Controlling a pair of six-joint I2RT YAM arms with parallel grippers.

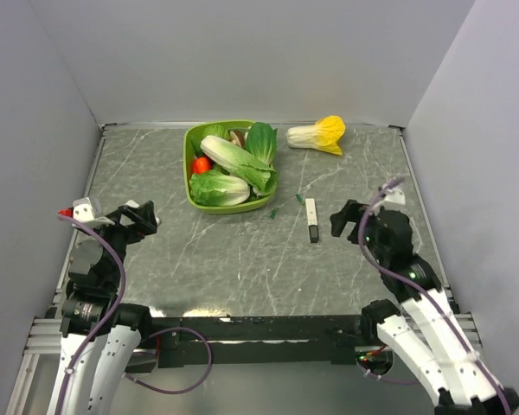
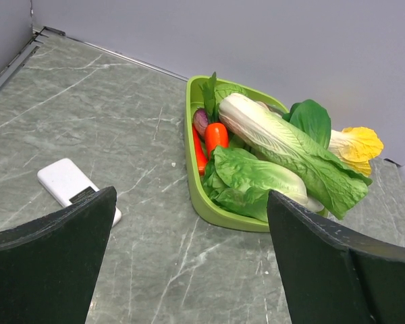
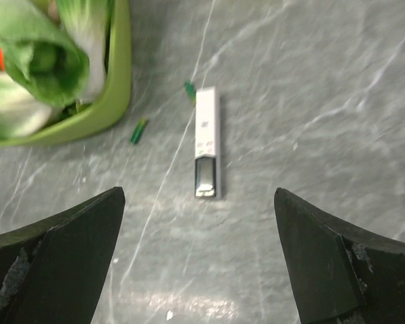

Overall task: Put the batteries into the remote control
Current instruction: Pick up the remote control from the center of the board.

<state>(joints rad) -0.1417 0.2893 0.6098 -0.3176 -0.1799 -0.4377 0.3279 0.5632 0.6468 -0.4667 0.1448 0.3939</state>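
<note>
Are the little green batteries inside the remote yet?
No, out. One battery lies on the table beside the green bowl; the other battery lies by the remote control.

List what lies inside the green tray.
Inside the green tray: leafy vegetables, an orange-red piece and a purplish one. The leaves cover the tray's floor and anything beneath them.

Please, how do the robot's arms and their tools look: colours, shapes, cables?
Both arms have white shells low down and black joints above. A purple cable runs along the left arm, another along the right arm. The left tool and the right tool have broad, black, tapering fingers.
</note>
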